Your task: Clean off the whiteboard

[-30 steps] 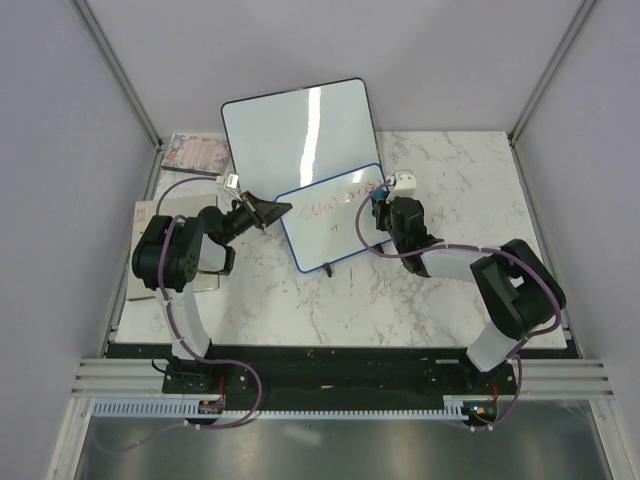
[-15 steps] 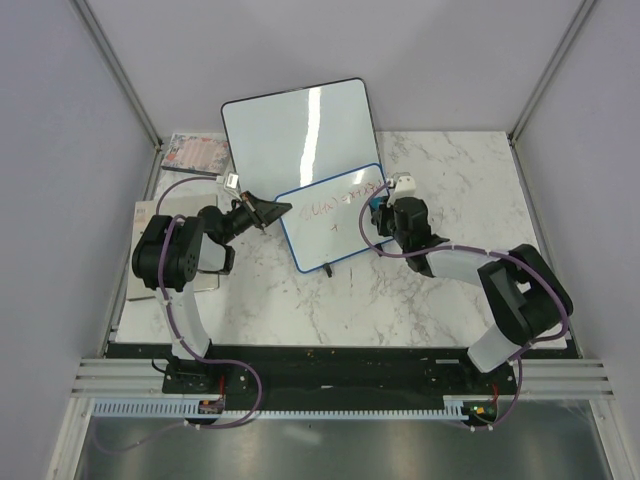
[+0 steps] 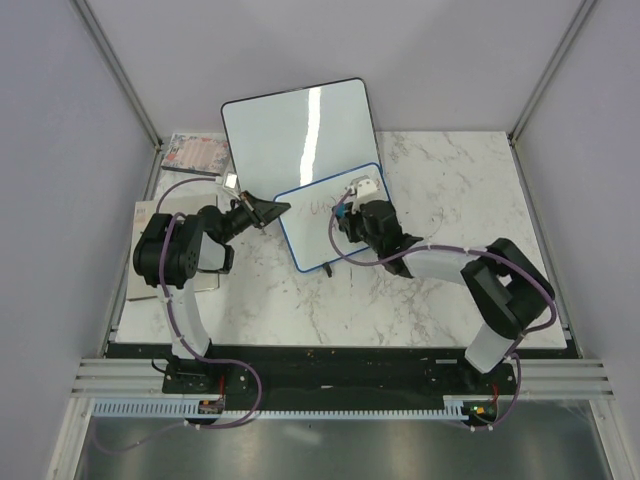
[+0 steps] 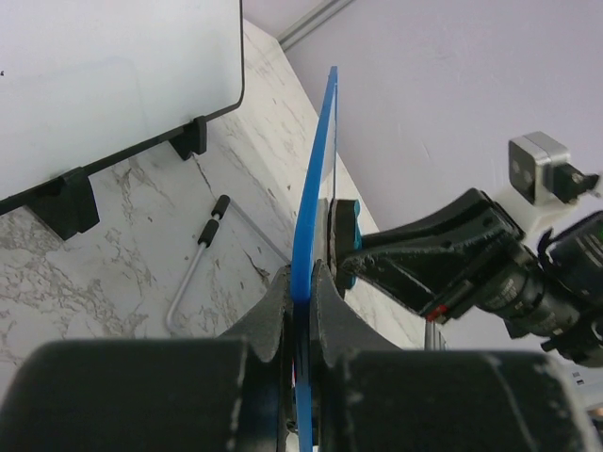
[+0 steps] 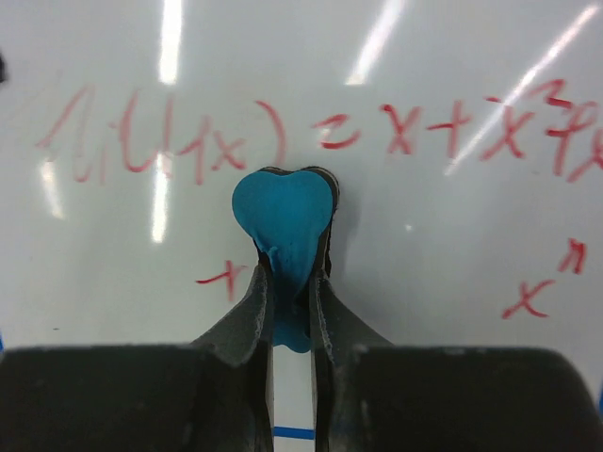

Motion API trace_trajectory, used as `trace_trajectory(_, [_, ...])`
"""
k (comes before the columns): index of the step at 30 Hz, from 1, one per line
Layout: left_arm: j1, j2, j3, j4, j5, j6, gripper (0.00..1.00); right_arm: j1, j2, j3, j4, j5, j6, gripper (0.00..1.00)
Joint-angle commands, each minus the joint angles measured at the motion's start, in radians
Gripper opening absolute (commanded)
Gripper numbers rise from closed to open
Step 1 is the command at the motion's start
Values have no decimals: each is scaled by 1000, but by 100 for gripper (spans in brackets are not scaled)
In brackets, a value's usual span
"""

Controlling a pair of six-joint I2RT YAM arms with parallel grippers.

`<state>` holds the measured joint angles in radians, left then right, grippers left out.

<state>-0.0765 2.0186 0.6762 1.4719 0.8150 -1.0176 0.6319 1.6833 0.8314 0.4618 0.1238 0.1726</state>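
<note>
The small blue-framed whiteboard (image 3: 315,225) stands tilted on the marble table, with red handwriting on its face (image 5: 415,132). My left gripper (image 3: 272,211) is shut on its left blue edge (image 4: 316,235) and holds it upright. My right gripper (image 3: 345,216) is shut on a blue heart-shaped eraser (image 5: 284,221) and presses it against the board's face, just under the line of red writing. In the left wrist view the board shows edge-on, with the eraser (image 4: 344,240) against its far side.
A larger blank black-framed whiteboard (image 3: 298,125) stands behind the small one, on black feet (image 4: 66,200). A metal rod with black grips (image 4: 198,264) lies on the table. A booklet (image 3: 195,152) and flat boxes (image 3: 145,215) lie at the far left.
My right gripper has swept left across the small board with the eraser, from its right edge to about its middle. The left gripper has kept hold of the board's edge.
</note>
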Motion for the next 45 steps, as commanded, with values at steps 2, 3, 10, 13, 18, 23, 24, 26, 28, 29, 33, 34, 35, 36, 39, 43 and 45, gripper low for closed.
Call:
trace_trajectory(2, [-11,57,-23,36,119,105,2,198,150,72,-199,100,-38,0])
trace_trajectory(3, [-9,55,-23,37,119,103,2,228,157,92,-204,128,-39,0])
trace_trajectory(10, [-11,39,-27,33,121,106,2,272,170,104,-227,315,-18,0])
trace_trajectory(13, [-9,37,-26,37,125,103,2,269,139,69,-216,431,-25,0])
trace_trajectory(18, [-9,34,-29,39,128,103,2,163,104,25,-180,395,-13,0])
trace_trajectory(23, [-9,31,-29,28,131,108,2,30,75,-8,-150,307,11,0])
trace_trajectory(24, [-9,31,-29,25,131,109,2,16,64,-12,-149,304,11,0])
trace_trajectory(26, [-9,28,-29,19,133,114,2,-26,55,-21,-147,303,18,0])
trace_trajectory(28, [-9,25,-29,19,135,114,2,-55,42,-32,-143,300,30,0])
trace_trajectory(29, [-8,25,-29,18,133,114,2,-84,38,-46,-135,297,33,0])
trace_trajectory(33, [-9,25,-27,16,136,116,2,-149,21,-84,-120,275,53,0])
trace_trajectory(34, [-9,25,-24,11,135,117,2,-156,19,-90,-115,275,68,0])
trace_trajectory(35, [-9,26,-23,8,138,119,2,-173,18,-98,-114,251,76,0])
trace_trajectory(36, [-9,26,-21,7,139,116,2,-181,18,-95,-123,249,85,0])
trace_trajectory(39, [-9,22,-21,7,144,116,2,-199,19,-94,-140,241,117,0])
trace_trajectory(43, [-9,15,-21,-1,144,120,2,-225,23,-87,-175,234,162,0])
trace_trajectory(45, [-9,17,-21,1,147,119,2,-236,16,-90,-173,238,177,0])
